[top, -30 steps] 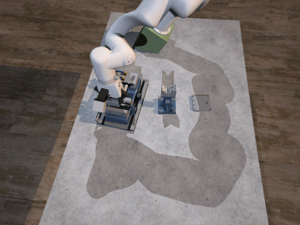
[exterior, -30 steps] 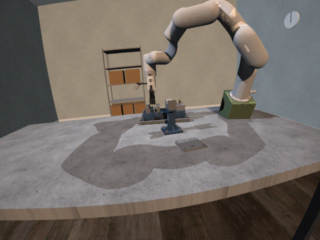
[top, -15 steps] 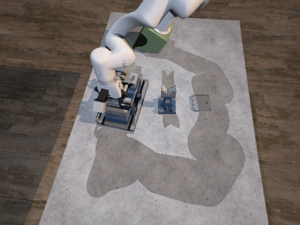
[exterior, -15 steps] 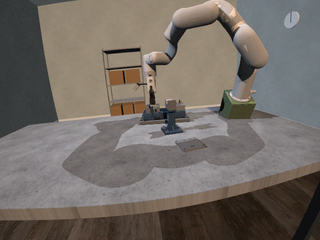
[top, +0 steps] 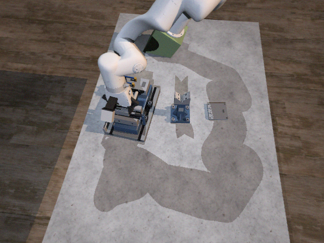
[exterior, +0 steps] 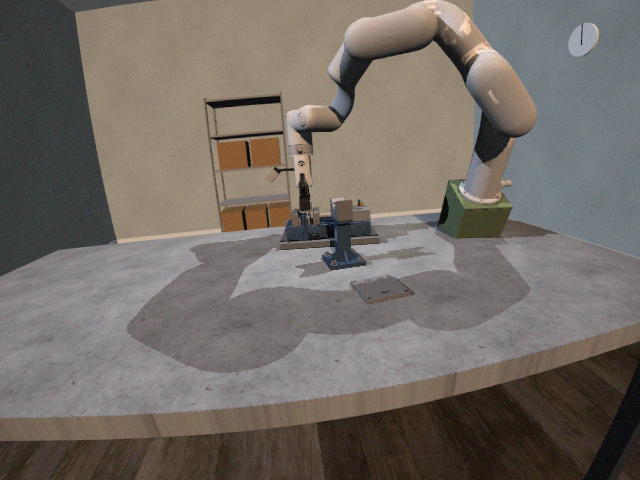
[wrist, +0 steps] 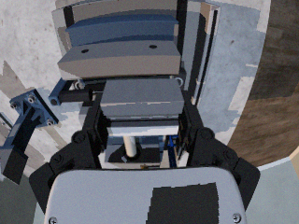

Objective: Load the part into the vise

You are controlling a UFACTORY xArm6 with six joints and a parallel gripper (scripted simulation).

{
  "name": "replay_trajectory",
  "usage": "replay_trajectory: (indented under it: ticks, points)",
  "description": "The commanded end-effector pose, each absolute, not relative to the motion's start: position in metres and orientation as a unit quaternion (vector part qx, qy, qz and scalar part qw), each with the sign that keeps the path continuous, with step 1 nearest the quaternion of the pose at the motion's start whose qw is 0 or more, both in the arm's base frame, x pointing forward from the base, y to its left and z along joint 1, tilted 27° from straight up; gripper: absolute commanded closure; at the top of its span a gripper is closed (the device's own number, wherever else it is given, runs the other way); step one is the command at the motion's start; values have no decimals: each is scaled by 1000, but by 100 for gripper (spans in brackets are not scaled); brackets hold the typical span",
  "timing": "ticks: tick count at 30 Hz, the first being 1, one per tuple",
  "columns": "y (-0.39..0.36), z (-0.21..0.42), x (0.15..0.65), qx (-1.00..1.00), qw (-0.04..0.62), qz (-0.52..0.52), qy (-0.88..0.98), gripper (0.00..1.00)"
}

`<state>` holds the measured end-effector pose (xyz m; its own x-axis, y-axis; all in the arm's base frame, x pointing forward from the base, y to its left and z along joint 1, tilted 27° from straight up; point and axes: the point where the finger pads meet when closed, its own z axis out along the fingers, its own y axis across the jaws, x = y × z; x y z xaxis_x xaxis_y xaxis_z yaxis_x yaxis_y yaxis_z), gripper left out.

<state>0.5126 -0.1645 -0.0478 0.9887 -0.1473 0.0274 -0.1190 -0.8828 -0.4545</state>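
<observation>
My gripper [wrist: 142,103] is shut on the part [wrist: 142,100], a grey block, and holds it by its two ends. It is down over the vise [top: 130,115], with the block in the gap between the jaws. In the wrist view a grey jaw [wrist: 119,59] lies just beyond the block, in front of a blue body [wrist: 121,28]. I cannot tell whether the block rests on the low bars or touches a jaw or the work stop. In the side view the gripper [exterior: 305,198] points straight down into the vise [exterior: 328,227]. The infeed plate [top: 216,111] is bare.
The blue V-block [top: 180,107] stands between the vise and the infeed plate and also shows in the wrist view [wrist: 28,112]. The arm's green base [top: 164,43] is at the back. The arm hides part of the vise from above.
</observation>
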Motion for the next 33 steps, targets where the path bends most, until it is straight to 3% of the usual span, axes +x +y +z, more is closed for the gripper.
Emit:
replay_trajectory:
  ticks: [1, 33]
  points:
    - [-165, -48, 514, -970, 231, -33, 69, 100]
    - [-161, -55, 515, -970, 231, -33, 69, 100]
